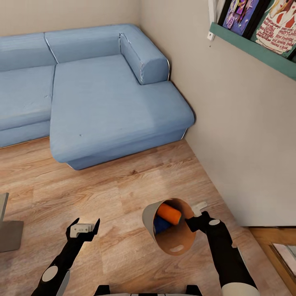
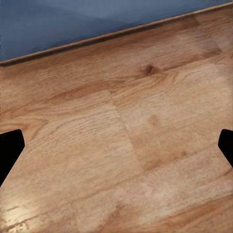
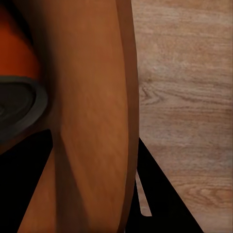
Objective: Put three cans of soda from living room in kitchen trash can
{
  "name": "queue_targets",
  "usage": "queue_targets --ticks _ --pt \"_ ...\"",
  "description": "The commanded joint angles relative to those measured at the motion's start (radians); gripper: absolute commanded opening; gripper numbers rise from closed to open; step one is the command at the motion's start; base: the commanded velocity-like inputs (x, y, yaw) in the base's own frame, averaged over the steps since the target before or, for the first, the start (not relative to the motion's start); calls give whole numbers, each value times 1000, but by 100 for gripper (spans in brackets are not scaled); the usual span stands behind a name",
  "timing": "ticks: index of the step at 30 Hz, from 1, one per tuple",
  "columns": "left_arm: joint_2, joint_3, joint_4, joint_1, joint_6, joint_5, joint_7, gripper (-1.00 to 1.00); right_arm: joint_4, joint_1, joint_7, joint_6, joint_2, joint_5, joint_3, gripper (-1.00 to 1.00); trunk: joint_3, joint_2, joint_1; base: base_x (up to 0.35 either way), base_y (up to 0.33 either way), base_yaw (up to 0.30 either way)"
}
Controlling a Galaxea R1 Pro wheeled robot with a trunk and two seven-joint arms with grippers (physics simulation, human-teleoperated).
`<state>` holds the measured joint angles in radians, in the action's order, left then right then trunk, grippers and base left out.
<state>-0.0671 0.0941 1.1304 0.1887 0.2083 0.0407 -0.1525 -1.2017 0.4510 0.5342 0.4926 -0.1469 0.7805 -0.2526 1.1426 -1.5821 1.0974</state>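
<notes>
Copper-lined trash can (image 1: 177, 242), orange can (image 1: 169, 213) and blue can (image 1: 161, 225) inside, was gripped by right gripper (image 1: 196, 220) fingers; left gripper (image 1: 84, 228) fingers were spread, empty.

Matt blue cloth sofa (image 1: 102, 98), grained wood-plank floor (image 1: 123, 181) with slight sheen, smooth copper-brown bin interior (image 1: 176, 236).

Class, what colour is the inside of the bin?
Copper-brown; the bin shows it best in the head view.

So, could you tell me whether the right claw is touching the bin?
Touching. In the right wrist view the bin wall runs between the right claw fingers, one dark finger either side, pressed against it.
</notes>
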Motion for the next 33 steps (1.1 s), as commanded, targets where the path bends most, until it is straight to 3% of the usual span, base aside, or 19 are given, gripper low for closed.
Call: queue_targets --ticks 1,17,22,33 --pt "0 0 0 0 0 0 0 100 0 0 0 3 0 -11 1 -100 0 0 0 0 0 0" --pt "1 2 -1 0 1 6 2 100 -1 0 -1 4 5 -11 -1 -100 0 0 0 0 0 0" --pt "1 3 -5 0 0 4 2 100 -4 0 -9 18 5 -9 -9 -100 16 -35 19 0 0 0" --pt "2 3 -35 0 2 1 2 100 -6 7 -21 149 7 0 -36 -100 50 -112 61 0 0 0"
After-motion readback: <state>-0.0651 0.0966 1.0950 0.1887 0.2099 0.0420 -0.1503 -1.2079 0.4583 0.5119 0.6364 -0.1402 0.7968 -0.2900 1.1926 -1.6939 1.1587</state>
